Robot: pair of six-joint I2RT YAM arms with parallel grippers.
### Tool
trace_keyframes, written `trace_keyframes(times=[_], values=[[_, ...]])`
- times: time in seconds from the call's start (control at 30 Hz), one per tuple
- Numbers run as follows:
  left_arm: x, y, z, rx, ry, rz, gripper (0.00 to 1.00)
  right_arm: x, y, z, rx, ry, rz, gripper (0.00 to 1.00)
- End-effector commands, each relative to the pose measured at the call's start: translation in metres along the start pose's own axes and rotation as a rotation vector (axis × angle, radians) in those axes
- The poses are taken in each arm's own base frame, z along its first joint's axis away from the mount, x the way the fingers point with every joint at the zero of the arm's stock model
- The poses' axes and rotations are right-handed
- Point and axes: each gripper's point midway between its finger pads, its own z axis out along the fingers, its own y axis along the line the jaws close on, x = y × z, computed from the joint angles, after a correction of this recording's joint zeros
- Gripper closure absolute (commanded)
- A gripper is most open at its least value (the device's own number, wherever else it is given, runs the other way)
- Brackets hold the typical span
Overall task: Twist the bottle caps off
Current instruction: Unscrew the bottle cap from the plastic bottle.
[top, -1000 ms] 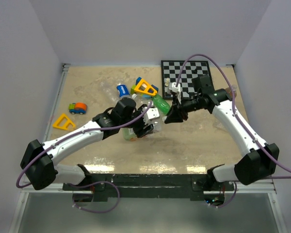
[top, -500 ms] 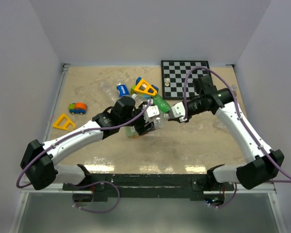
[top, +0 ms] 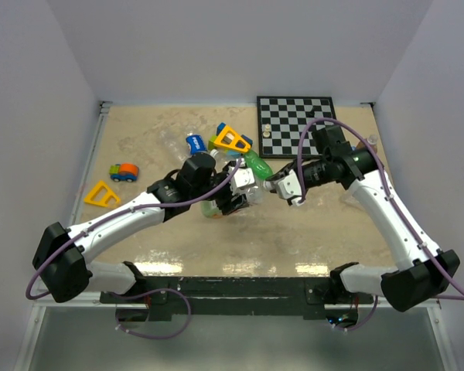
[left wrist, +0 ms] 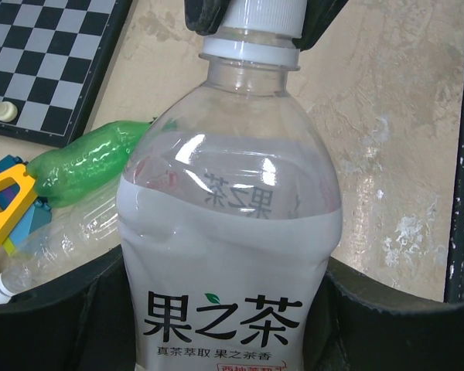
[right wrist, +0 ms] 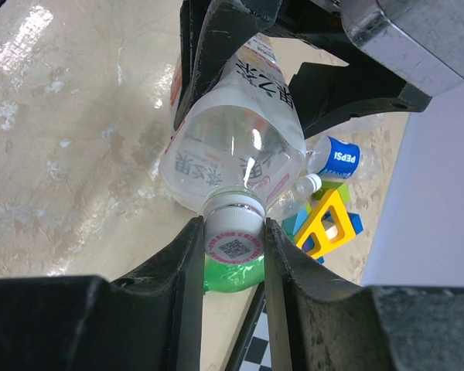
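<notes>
My left gripper (top: 226, 198) is shut on a clear bottle (left wrist: 232, 232) with a white label, held off the table with its neck toward the right arm. Its white cap (right wrist: 233, 236) with a QR code on top sits between my right gripper's (right wrist: 232, 255) fingers, which are shut on it; the cap also shows in the left wrist view (left wrist: 257, 19). In the top view the right gripper (top: 274, 184) meets the bottle (top: 243, 183) at mid-table. A green bottle (top: 256, 164) lies behind. A Pepsi bottle and a clear bottle (right wrist: 334, 158) with a small white cap (right wrist: 311, 184) lie beyond.
A chessboard (top: 296, 124) with pale pieces lies at the back right. Orange and blue toy blocks (top: 230, 141) sit beside the bottles. A toy car (top: 124, 171) and an orange triangle (top: 101, 195) lie at the left.
My right gripper has rotated at the wrist, staying shut on the cap of the held bottle. The left arm has barely moved.
</notes>
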Motion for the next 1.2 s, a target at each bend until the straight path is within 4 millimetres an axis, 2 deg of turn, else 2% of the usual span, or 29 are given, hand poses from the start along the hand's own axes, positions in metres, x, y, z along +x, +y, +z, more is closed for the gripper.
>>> trace_keyframes(times=[0.0,0.13,0.23,0.4,0.53,0.77,0.83,0.97,1.17], values=[[-0.009,-0.014,-0.01,0.072,-0.022,0.016,0.99,0.001,-0.02,-0.023,0.073,0.089,-0.089,0.84],[-0.011,-0.017,-0.01,0.091,-0.03,0.013,0.99,0.011,0.0,-0.005,0.028,0.043,-0.014,0.77],[-0.013,-0.018,-0.011,0.097,-0.036,0.014,0.99,0.015,0.013,0.008,-0.017,-0.014,0.084,0.68],[-0.013,-0.017,-0.011,0.093,-0.038,0.013,0.99,0.011,0.004,0.01,0.042,-0.048,0.263,0.38],[-0.012,-0.017,-0.01,0.091,-0.034,0.013,0.99,0.0,-0.007,0.0,0.095,-0.047,0.329,0.26],[-0.013,-0.012,-0.011,0.063,-0.029,0.012,0.99,-0.025,-0.012,-0.024,0.138,-0.026,0.502,0.23],[-0.012,-0.01,-0.011,0.052,-0.024,0.007,0.99,-0.029,-0.008,-0.028,0.136,-0.018,0.544,0.23],[-0.012,-0.007,-0.012,0.032,-0.021,0.0,0.99,-0.036,0.007,-0.027,0.114,-0.038,0.655,0.23],[-0.015,-0.005,-0.013,0.02,-0.025,-0.003,0.99,-0.032,0.007,-0.014,0.136,-0.087,0.888,0.23]])
